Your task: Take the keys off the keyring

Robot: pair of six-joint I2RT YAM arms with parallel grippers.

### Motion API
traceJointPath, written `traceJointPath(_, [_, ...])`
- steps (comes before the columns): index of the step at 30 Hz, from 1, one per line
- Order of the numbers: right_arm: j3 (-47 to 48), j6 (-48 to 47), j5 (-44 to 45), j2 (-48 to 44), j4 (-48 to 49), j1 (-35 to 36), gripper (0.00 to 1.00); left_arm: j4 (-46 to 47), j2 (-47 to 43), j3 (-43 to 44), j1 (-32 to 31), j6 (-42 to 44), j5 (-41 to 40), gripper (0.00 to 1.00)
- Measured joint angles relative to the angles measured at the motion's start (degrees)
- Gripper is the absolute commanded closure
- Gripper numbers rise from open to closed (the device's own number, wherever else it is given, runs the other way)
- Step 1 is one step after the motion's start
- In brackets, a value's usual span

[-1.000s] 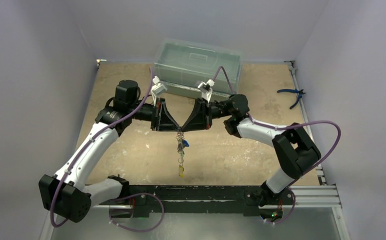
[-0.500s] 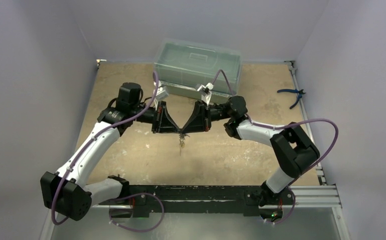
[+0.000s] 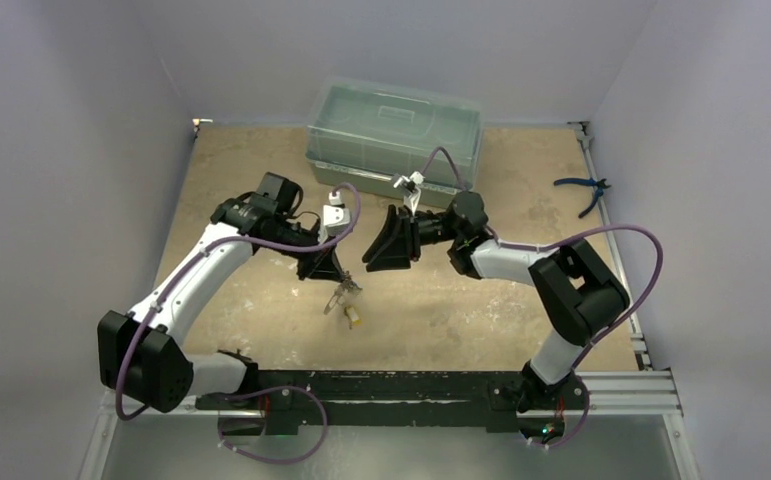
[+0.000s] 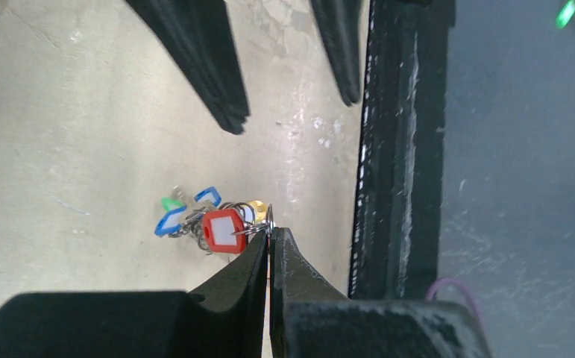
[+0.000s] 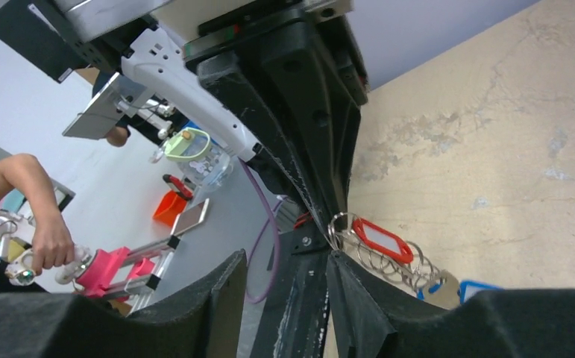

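My left gripper (image 3: pixel 329 272) points aslant, down to the right, and is shut on the thin keyring (image 4: pixel 269 221). The bunch of keys (image 3: pixel 344 303) hangs below it on linked rings close to the table. It has a red tag (image 4: pixel 221 230), blue tags (image 4: pixel 171 221), a green tag (image 4: pixel 171 201) and a yellow one (image 4: pixel 258 209). My right gripper (image 3: pixel 373 255) is open and empty, just to the right of the bunch and apart from it. In the right wrist view my right gripper (image 5: pixel 286 261) faces the ring (image 5: pixel 338 224) and red tag (image 5: pixel 377 239). No whitish strap shows.
A clear plastic box (image 3: pixel 393 130) stands at the back of the table. Blue-handled pliers (image 3: pixel 583 190) lie at the far right edge. A black rail (image 3: pixel 411 385) runs along the near edge, to the right of the keys in the left wrist view (image 4: pixel 396 149).
Both grippers held the ring together before. The right gripper has let go and opened. The left gripper has swung down and nearer, carrying the keys low over the table.
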Motion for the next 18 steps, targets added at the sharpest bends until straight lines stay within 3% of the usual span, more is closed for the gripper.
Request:
traceJointPath(6, [0.24, -7.63, 1.44, -1.92, -11.06, -1.53, 0.39, -8.68, 0.98, 4.98, -2.84, 14.29, -6.27, 1.0])
traceJointPath(12, [2.86, -18.82, 4.72, -3.3, -24.79, -1.6, 0.37, -13.53, 0.87, 6.82, -7.43, 27.3, -13.55, 1.0])
traceJointPath(18, [3.82, -24.02, 2.84, -2.84, -27.3, -0.61, 0.29, -15.34, 0.15, 6.82, -10.1, 36.79, -16.72, 1.0])
